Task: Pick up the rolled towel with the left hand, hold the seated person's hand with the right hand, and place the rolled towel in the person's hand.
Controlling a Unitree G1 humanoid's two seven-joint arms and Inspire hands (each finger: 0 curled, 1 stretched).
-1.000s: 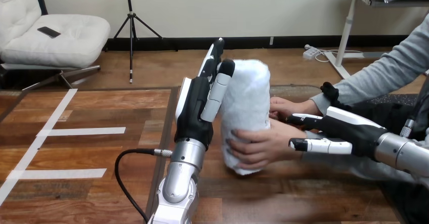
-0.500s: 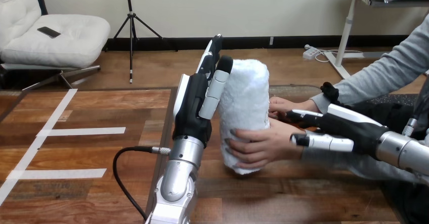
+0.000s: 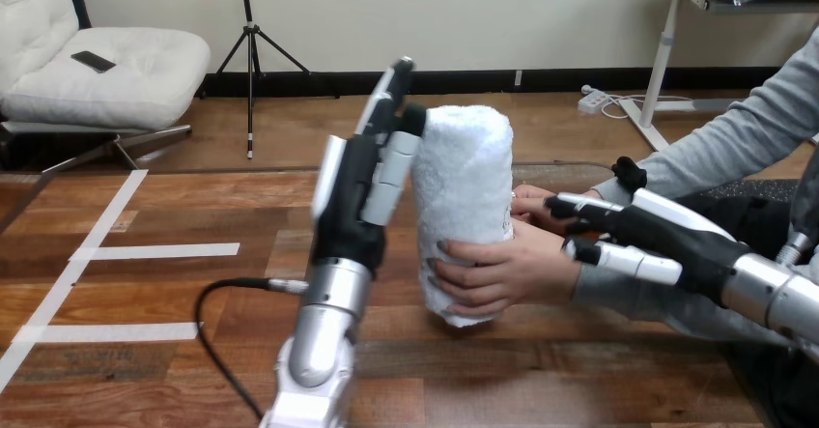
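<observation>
A white rolled towel stands upright above the wooden table. The person's hand is wrapped round the towel's lower part. The person's other hand shows just behind the towel's right side. My left hand stands upright just left of the towel with straight fingers, open. Its thumb is close to the towel's upper left edge. My right hand comes in from the right, open, its straight fingers lying along the person's wrist and not curled round it.
White tape strips cross the table's left part. A black cable loops from my left forearm over the table. The person's grey sleeve fills the upper right.
My left hand has shifted slightly leftward beside the towel, which is still in the person's hand. My right hand has risen slightly along the person's wrist.
</observation>
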